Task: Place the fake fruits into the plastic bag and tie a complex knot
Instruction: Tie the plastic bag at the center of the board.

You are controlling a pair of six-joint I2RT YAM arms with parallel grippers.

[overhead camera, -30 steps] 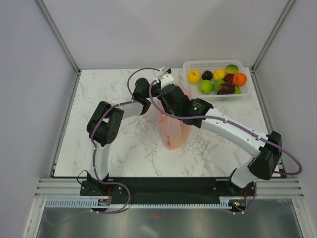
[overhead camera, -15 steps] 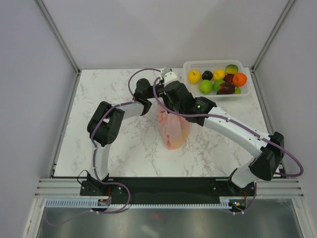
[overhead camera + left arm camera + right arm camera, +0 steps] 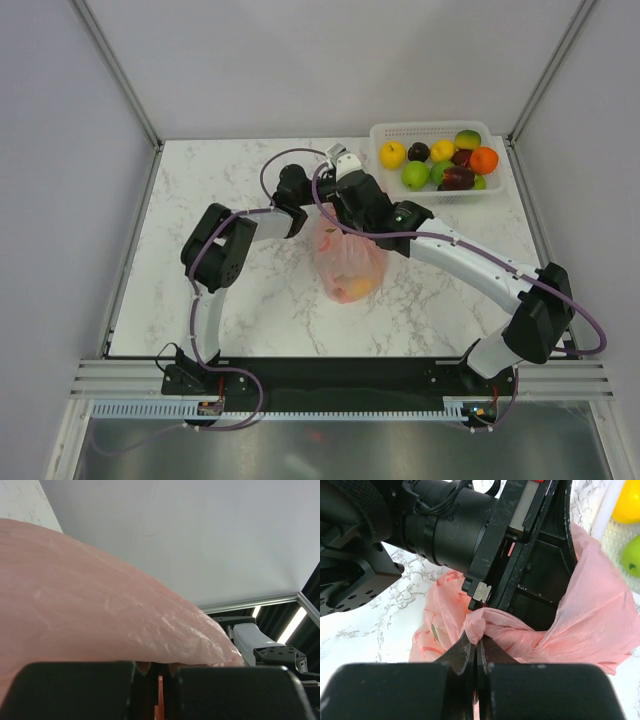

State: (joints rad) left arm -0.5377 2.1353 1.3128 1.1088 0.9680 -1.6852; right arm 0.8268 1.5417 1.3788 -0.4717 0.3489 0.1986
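The pink plastic bag (image 3: 347, 262) sits mid-table, bulging, with yellow-orange fake fruits (image 3: 352, 290) showing through its lower part. Both grippers meet over its far top. In the right wrist view my right gripper (image 3: 479, 642) is shut on a twisted bunch of pink bag handle (image 3: 479, 623); I cannot tell whether that bunch is a tied knot. My left gripper (image 3: 160, 669) is shut too, with pink plastic bag film (image 3: 100, 610) pinched at its tips and filling that view. The left arm's dark wrist (image 3: 450, 520) hangs close above the bunch.
A white lattice basket (image 3: 440, 129) stands at the far right corner with several loose fruits: yellow (image 3: 392, 153), green (image 3: 415, 175), orange (image 3: 484, 159), dark purple (image 3: 457, 178). Its edge and two fruits (image 3: 631, 555) lie just right of the bag. Marble tabletop (image 3: 220, 300) surrounds the bag.
Both grippers kept their hold. The right wrist sank a little, and the bag went from long and stretched to shorter and rounder.
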